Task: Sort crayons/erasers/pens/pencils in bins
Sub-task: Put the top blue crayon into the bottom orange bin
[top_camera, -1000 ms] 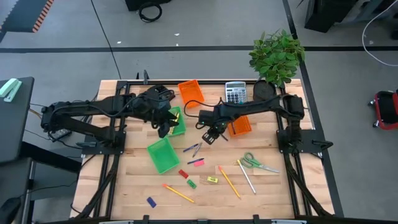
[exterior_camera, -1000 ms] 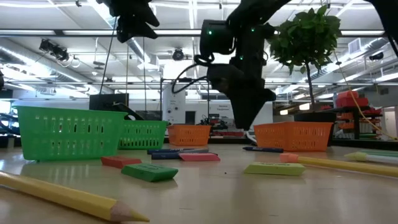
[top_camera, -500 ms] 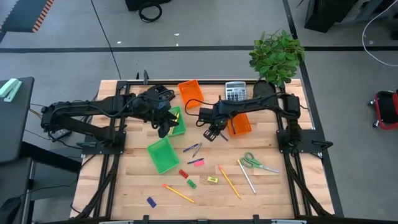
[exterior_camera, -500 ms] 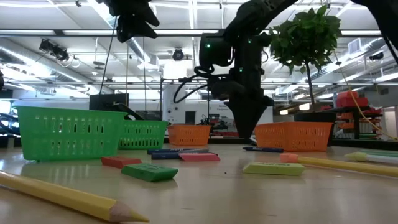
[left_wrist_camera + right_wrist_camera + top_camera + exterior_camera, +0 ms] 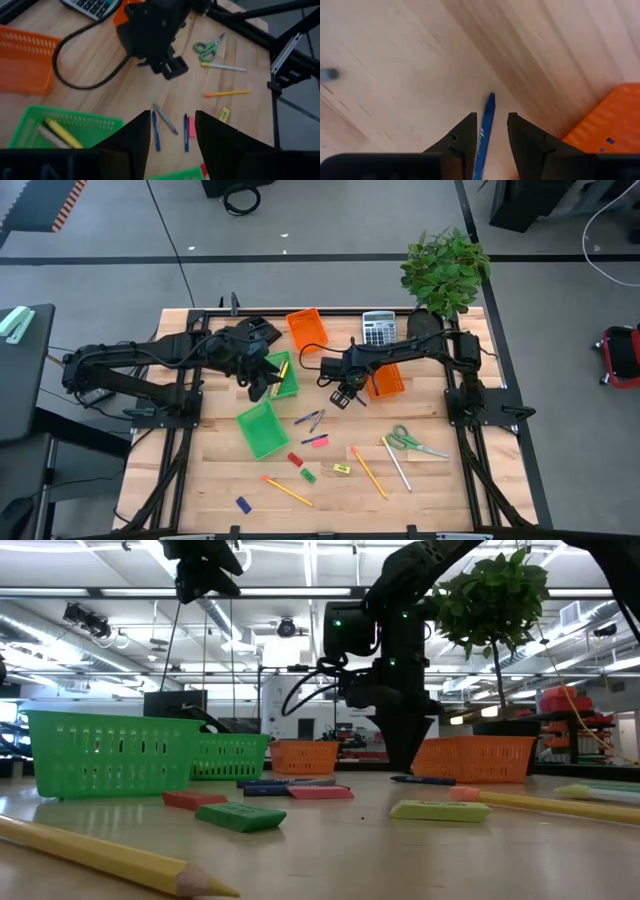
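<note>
The wooden tabletop [image 5: 420, 490] carried four bins; at left, the left tool [image 5: 262, 385] hung high over a green bin [image 5: 280, 375] holding yellow pencils [image 5: 62, 132], its fingers apart and empty; a second green bin [image 5: 260, 428] lay nearer the front; mid-table, the right tool [image 5: 345, 395] stood low beside an orange bin [image 5: 385, 381], fingers apart astride a blue pen [image 5: 485, 125] lying on the wood, not clamped; erasers [image 5: 300, 467] lay scattered toward the front.
</note>
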Robot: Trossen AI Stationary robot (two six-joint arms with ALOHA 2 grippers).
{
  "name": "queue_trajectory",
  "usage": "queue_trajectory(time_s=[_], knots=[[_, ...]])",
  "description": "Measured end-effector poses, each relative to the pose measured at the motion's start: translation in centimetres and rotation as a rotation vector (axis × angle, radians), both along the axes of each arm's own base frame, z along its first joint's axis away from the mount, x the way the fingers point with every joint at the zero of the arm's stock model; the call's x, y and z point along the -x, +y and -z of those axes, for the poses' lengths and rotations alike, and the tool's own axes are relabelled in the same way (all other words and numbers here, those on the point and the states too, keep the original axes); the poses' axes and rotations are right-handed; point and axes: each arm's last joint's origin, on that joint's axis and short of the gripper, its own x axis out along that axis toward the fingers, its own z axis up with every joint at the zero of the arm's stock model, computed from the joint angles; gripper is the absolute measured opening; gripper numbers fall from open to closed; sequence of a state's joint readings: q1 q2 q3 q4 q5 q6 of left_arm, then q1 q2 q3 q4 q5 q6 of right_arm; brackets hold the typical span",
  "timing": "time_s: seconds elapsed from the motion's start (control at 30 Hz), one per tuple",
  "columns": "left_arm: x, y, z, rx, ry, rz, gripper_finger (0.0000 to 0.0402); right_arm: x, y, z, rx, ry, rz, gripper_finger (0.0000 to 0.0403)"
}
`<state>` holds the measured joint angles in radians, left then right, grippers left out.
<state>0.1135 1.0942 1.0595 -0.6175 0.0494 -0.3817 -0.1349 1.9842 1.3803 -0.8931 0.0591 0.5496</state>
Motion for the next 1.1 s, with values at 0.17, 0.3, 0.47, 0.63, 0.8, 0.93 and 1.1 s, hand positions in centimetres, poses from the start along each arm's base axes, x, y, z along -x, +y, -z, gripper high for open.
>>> queue_trajectory(time_s=[0.17,0.3,0.47,0.63,0.8,0.93,1.1], knots=[[0.6,-0.1,-0.3,-0.001,-0.003,0.000,0.0162,0.4,0.1,0.6,-0.004,0.022,0.002,0.0115],[1.0,-0.1,-0.4,-0.001,-0.004,0.001,0.0162,0.6,0.1,0.9,-0.005,0.030,0.004,0.0115],[1.2,-0.1,-0.6,-0.008,-0.007,0.006,0.0162,0.6,0.3,1.1,-0.010,0.017,0.017,0.0115],[1.2,-0.1,-0.6,-0.029,-0.010,0.019,0.0162,0.3,0.6,1.1,-0.010,-0.006,0.006,0.0115],[1.2,-0.1,-0.6,-0.030,-0.010,0.020,0.0162,0.2,1.3,1.1,-0.002,-0.007,-0.006,0.0108],[1.2,-0.1,-0.6,-0.031,-0.010,0.021,0.0162,0.0,1.7,1.1,0.001,-0.027,-0.015,0.0097],[1.2,-0.1,-0.6,-0.038,-0.003,0.027,0.0162,-0.1,1.8,1.1,0.003,-0.040,-0.019,0.0086]])
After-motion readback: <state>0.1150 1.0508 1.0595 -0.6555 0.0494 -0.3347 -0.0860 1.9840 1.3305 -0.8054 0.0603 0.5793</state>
